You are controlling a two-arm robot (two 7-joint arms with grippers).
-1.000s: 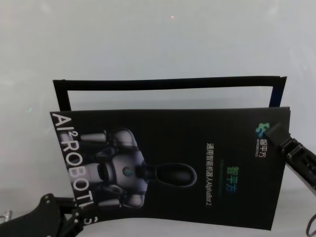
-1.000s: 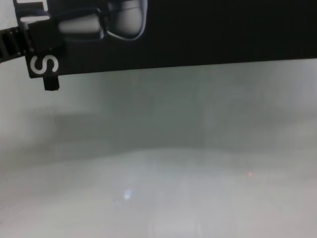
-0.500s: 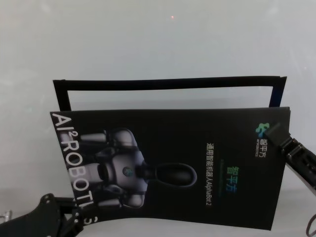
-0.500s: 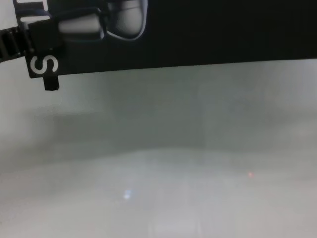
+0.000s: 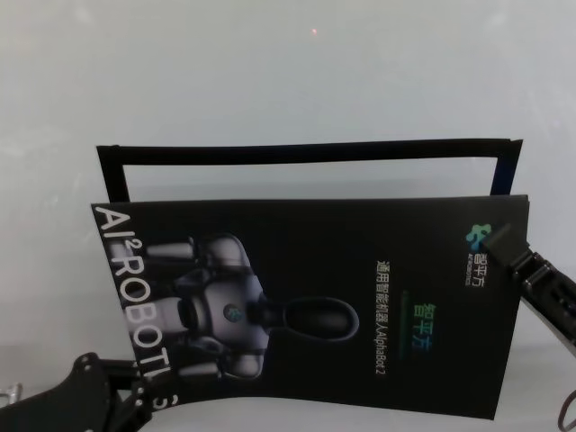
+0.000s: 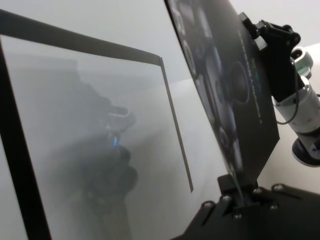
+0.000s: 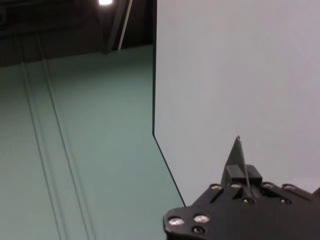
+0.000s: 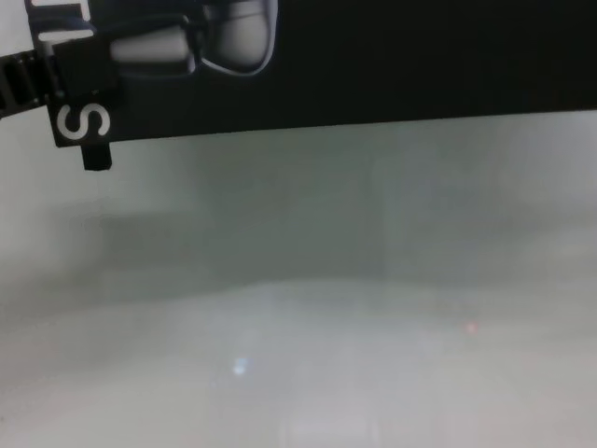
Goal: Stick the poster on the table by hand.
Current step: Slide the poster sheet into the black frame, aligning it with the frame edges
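The poster (image 5: 342, 315), a black glossy sheet with white capitals and a grey robot picture, hangs above the table (image 5: 270, 81), held by two opposite corners. My left gripper (image 5: 135, 396) is shut on its near left corner, by the letter S (image 8: 73, 121). At the far right corner, beside the small logo, my right gripper (image 5: 498, 241) is shut on the edge. The left wrist view shows the poster (image 6: 235, 95) slanting up from my left gripper (image 6: 239, 192) towards the right gripper (image 6: 250, 25). In the chest view the poster's lower edge (image 8: 373, 65) floats over the table (image 8: 326, 280).
A thin black rectangular frame outline (image 5: 306, 151) lies flat on the table just behind and under the poster; it also shows in the left wrist view as a black outline (image 6: 175, 140). Bare table stretches beyond it and in front of me.
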